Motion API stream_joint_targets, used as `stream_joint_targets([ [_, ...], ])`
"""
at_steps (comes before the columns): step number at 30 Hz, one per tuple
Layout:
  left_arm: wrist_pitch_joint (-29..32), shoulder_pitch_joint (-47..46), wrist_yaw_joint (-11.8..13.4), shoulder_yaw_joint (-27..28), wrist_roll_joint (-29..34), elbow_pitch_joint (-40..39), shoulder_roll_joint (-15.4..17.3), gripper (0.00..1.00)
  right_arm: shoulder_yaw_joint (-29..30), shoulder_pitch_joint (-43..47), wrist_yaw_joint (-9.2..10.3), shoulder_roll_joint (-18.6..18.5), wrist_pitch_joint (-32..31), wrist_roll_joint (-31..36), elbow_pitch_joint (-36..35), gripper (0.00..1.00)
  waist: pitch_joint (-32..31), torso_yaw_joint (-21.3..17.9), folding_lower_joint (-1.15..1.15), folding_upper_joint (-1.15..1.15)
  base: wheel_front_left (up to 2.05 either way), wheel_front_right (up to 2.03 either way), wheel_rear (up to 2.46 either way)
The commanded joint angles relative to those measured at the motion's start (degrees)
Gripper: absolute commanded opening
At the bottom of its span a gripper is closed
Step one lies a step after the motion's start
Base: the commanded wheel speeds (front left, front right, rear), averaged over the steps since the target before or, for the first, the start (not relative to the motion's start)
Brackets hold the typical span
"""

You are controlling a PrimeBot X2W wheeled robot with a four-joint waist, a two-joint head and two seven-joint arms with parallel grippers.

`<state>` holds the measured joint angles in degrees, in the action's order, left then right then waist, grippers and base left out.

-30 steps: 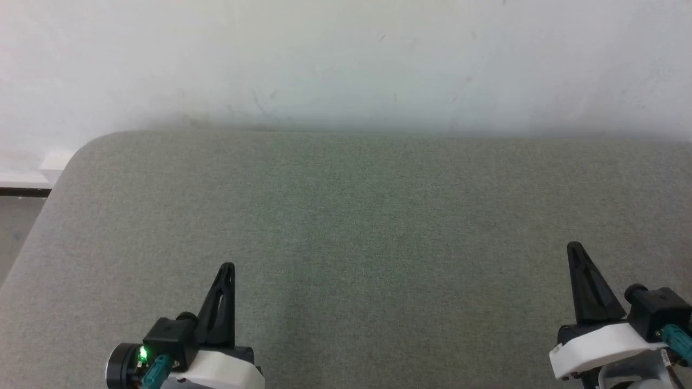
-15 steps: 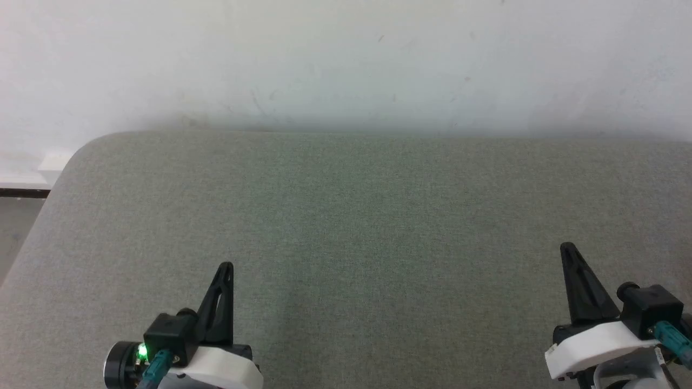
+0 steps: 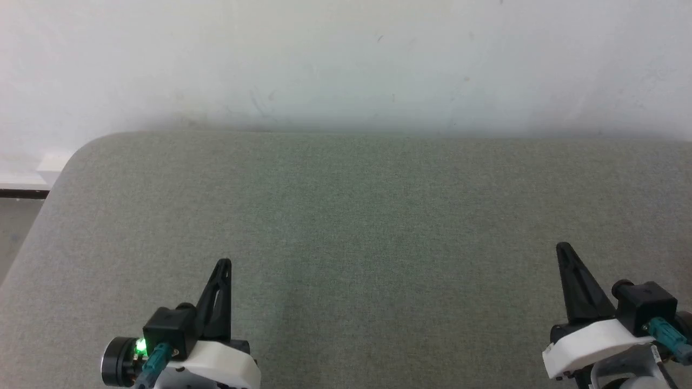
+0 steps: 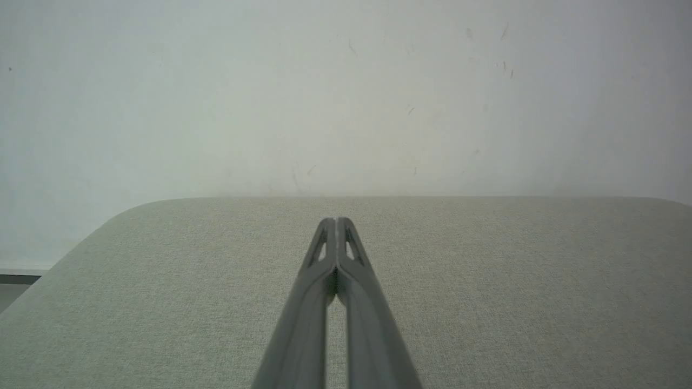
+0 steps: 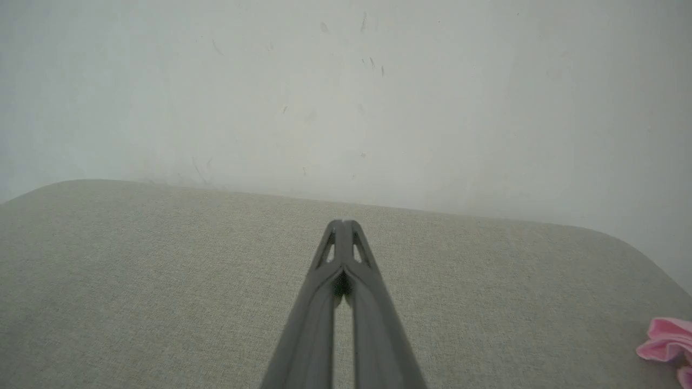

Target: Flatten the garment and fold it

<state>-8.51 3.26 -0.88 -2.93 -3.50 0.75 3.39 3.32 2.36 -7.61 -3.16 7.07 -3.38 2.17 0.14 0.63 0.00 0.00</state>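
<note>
1. The left claw (image 3: 222, 267) was pressed together and held nothing, poised over the near left part of the grey desk (image 3: 357, 194).
2. The right claw (image 3: 564, 251) was likewise closed and empty, at the near right.
3. The garment (image 5: 666, 336) showed as a bunched pink edge lying on the desk, off to the right of the right claw and well apart from it.
4. By my judgement, the task had barely begun: the garment was ungrasped, crumpled and unfolded. Fetching, spreading and folding all remained.
</note>
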Motion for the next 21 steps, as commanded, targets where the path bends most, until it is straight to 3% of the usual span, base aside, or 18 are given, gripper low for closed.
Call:
stream_joint_targets([
  [1,0.33,-0.78,0.38,0.41,0.41,-0.22,-0.21,0.0,-0.26,-0.81,0.05,0.12,-0.3,0.49,-0.48,0.0,0.0,-0.01,0.0,0.0,0.0,0.0,0.0],
  [21,2.67,-1.49,0.53,1.13,1.29,-0.37,-0.3,0.0,-1.14,-1.25,0.07,0.17,-2.24,1.32,-0.96,0.0,-0.04,-0.18,0.0,0.0,0.0,0.0,0.0],
])
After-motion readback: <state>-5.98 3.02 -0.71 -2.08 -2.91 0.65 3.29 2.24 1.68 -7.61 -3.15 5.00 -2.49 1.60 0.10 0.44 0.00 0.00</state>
